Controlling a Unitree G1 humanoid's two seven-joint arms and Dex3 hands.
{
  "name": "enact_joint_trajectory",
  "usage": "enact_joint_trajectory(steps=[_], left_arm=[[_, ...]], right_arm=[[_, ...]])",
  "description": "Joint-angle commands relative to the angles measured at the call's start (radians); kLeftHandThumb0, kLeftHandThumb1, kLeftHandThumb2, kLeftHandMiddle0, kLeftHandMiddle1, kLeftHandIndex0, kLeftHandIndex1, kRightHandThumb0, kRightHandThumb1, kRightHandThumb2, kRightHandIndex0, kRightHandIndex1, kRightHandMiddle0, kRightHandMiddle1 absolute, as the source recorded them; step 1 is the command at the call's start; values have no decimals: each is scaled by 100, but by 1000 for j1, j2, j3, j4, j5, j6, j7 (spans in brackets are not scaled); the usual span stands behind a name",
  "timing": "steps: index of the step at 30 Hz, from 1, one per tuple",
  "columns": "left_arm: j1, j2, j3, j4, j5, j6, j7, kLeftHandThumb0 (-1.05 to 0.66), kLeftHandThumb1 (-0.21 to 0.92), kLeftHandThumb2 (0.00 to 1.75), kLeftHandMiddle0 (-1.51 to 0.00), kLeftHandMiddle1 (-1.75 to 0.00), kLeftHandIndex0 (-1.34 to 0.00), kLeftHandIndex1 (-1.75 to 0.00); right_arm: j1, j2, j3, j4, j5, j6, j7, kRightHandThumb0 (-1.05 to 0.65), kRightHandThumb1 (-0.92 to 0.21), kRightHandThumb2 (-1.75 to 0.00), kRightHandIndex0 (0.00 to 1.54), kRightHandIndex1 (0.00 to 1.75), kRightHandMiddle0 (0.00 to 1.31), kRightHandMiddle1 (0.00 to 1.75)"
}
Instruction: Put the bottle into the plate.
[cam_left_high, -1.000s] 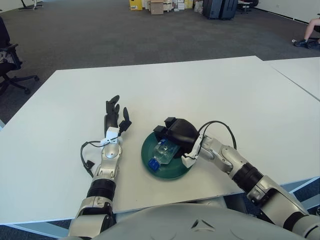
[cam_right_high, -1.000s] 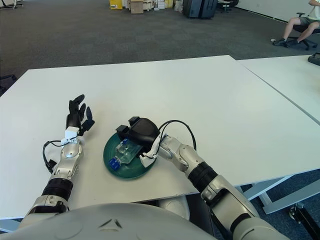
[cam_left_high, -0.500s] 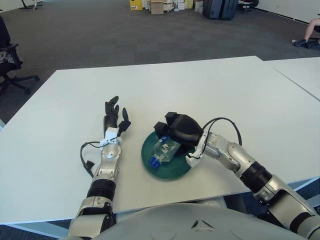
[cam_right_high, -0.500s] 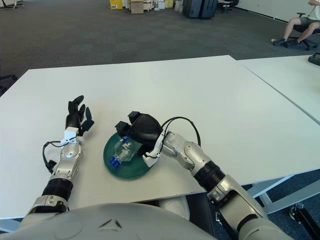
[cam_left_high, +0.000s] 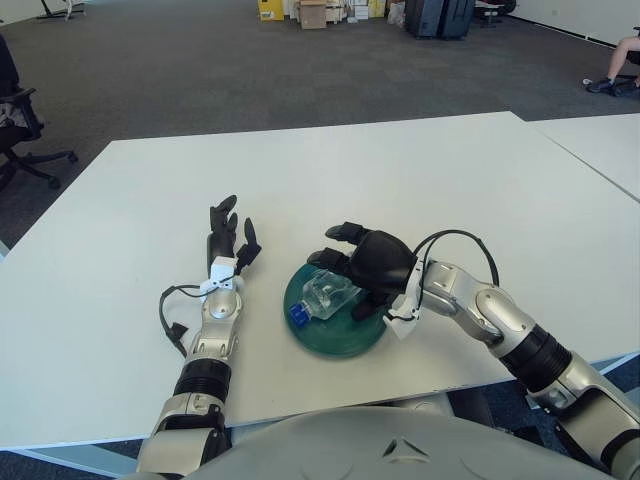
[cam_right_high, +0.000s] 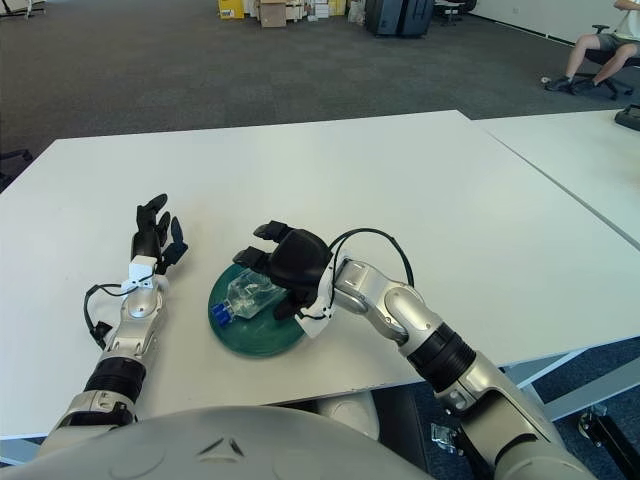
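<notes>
Already lying on its side inside the green plate (cam_left_high: 330, 335): a small clear bottle (cam_left_high: 322, 299) with a blue cap pointing toward the robot's left, near the plate's left rim. Right hand (cam_left_high: 362, 268) poised just above and behind the bottle, fingers spread wide and holding nothing, thumb reaching down toward the plate's right side; contact with the bottle not certain from either view, though a gap seems to show between fingertips and plastic. Left hand (cam_left_high: 228, 240) idle above the white surface (cam_left_high: 400, 180), well left of the plate, fingers loosely extended, empty. Judging from the look of it: thin transparent plastic, probably light and nearly empty, so easy to lift but apt to dent under a hard squeeze and to roll on its round flank, since the shallow dished plate offers little to stop it. Smooth wall likely slick against hard fingers. Best hold, if another were needed: across the middle of the body, fingers on one flank and thumb opposite, moderate pressure; cap end too narrow and too close to the rim. Task by all appearance essentially complete, bottle within the plate.
</notes>
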Motion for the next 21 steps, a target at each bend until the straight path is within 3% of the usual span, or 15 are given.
enact_joint_trajectory(steps=[1, 21], left_arm=[[-31, 13, 6, 17, 5, -16, 6, -72, 92, 84, -39, -1, 0, -80], [-37, 19, 3, 34, 11, -31, 8, -72, 92, 85, -39, -1, 0, -81]], right_arm=[[-4, -11, -19, -20, -6, 7, 14, -105, -92, -80, 0, 0, 0, 0], [-2, -19, -47, -31, -21, 15, 6, -105, -92, -83, 0, 0, 0, 0]])
